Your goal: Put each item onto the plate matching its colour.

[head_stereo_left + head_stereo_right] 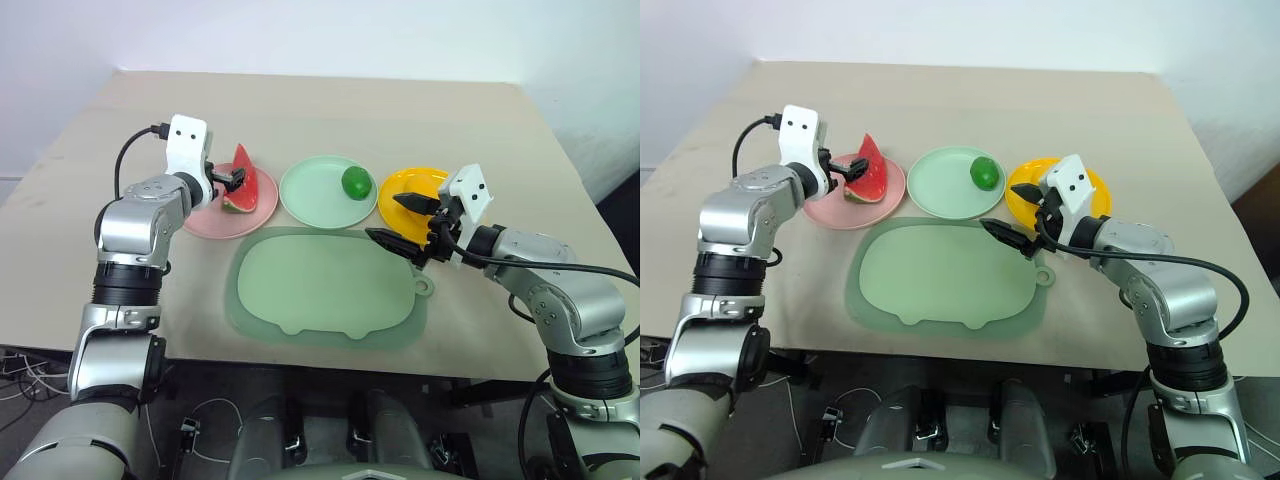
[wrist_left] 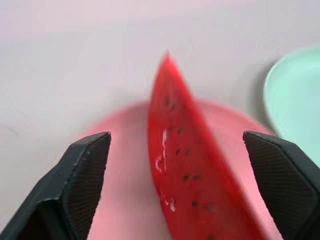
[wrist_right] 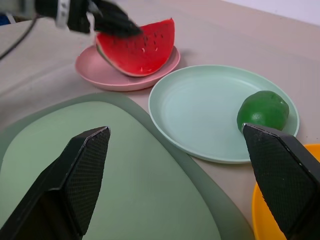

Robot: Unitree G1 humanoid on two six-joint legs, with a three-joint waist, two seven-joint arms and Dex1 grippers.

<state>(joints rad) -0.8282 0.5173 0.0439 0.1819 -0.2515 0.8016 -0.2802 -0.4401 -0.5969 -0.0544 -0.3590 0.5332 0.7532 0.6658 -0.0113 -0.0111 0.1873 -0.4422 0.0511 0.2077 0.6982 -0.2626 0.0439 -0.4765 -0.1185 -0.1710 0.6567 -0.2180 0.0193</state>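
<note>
Standing on edge on the pink plate (image 1: 205, 222), the red watermelon wedge (image 1: 240, 181) looks placed, its green rind low toward the near side of the plate. Beside it, the glossy green fruit (image 1: 355, 182) sits at the right-hand edge of the mint green plate (image 1: 310, 195). That appears to settle two of the three pairings. No yellow item can be made out on the yellow plate (image 1: 405, 183) or anywhere on the tabletop (image 1: 330, 100), though the right gripper hides part of that plate, so whether the last match is done or waiting cannot be told. The large pale green mat (image 1: 320, 285) lies bare in front of the plates.

The left gripper (image 1: 233, 178) is spread wide at the wedge (the wrist view shows a finger (image 2: 75, 180) well off to each side of the red flesh). The jaws seem clear of the fruit rather than gripping it, so the wedge rests on its plate by its own weight.

The right gripper (image 1: 403, 220) hangs over the near edge of the yellow plate and the corner of the mat, jaws fully apart. It holds nothing and touches nothing.
</note>
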